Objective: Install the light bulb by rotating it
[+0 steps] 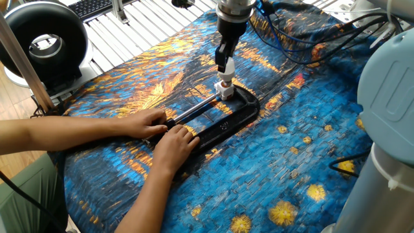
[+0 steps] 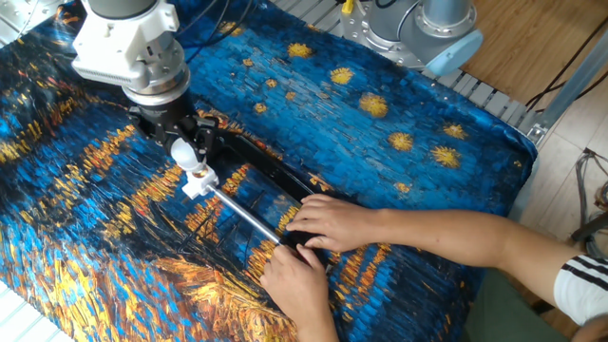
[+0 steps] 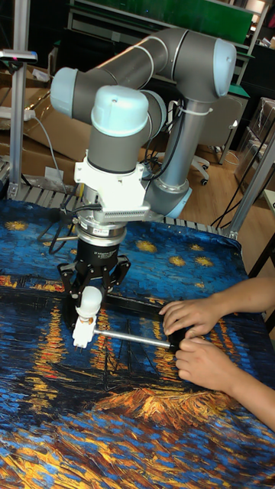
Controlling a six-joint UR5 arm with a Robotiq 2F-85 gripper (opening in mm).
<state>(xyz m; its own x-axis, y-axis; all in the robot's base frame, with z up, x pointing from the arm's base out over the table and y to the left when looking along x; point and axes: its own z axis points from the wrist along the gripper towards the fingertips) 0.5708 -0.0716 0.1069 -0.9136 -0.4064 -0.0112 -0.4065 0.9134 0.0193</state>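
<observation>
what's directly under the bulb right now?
The light bulb, held in the gripper, sits above the white socket block on the black clamp. Whether its neck has entered the socket is hidden.

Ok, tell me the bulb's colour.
Matte white light bulb, clearest in the tall fixed view.

Even, bright, diffuse light fills both fixed table views; the painted cloth [image 1: 162, 84] shows saturated blues and oranges with no hard glare. Shadows are soft: a faint dark patch lies on the cloth just under the person's hands [image 1: 165, 133]. The black C-clamp [image 2: 275, 176] reads as a dense dark shape with only a thin highlight along its metal rod. The white light bulb [image 3: 89, 301] is nearly blown out, its surface detail lost. In the tall fixed view, the room behind the arm [image 3: 153, 69] is dimmer and slightly soft, while the cloth nearest the camera is mildly blurred.
</observation>
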